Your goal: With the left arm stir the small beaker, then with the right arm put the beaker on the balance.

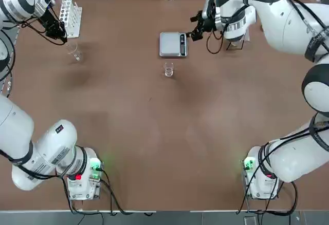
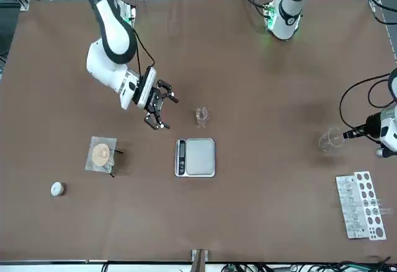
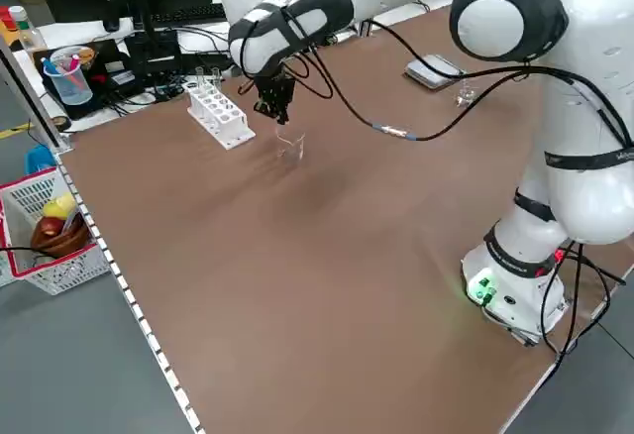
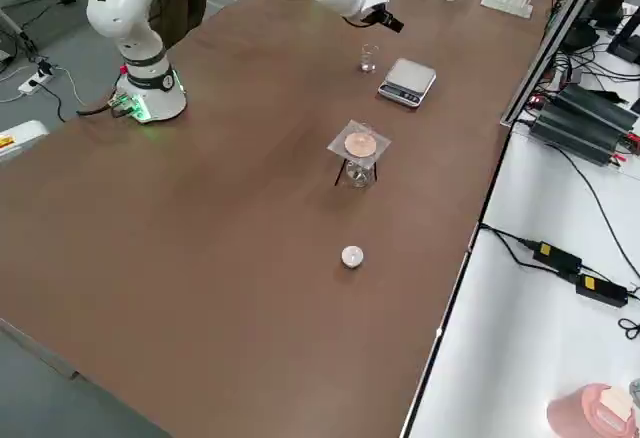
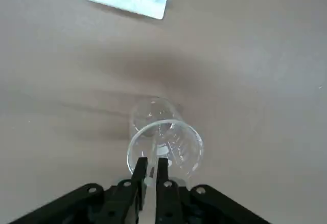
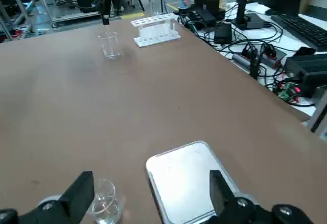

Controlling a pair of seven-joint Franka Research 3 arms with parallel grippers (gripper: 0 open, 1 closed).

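Left arm (image 1: pixel 49 150) label: too small to read. Small beaker (image 1: pixel 169 70) upright on table, just robot-side of balance (image 1: pixel 172 44), not on it. Right gripper (image 1: pixel 194 28) beside balance, jaws wide, empty. Far left by rack (image 1: pixel 70 15): left gripper (image 5: pixel 152 170) over larger beaker (image 5: pixel 165 142), jaws nearly closed on thin pale rod (image 5: pixel 152 182).

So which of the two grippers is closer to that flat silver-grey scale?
The right gripper, open, just beside the flat silver-grey scale. The left gripper is far off by the white test-tube rack, over a clear glass.
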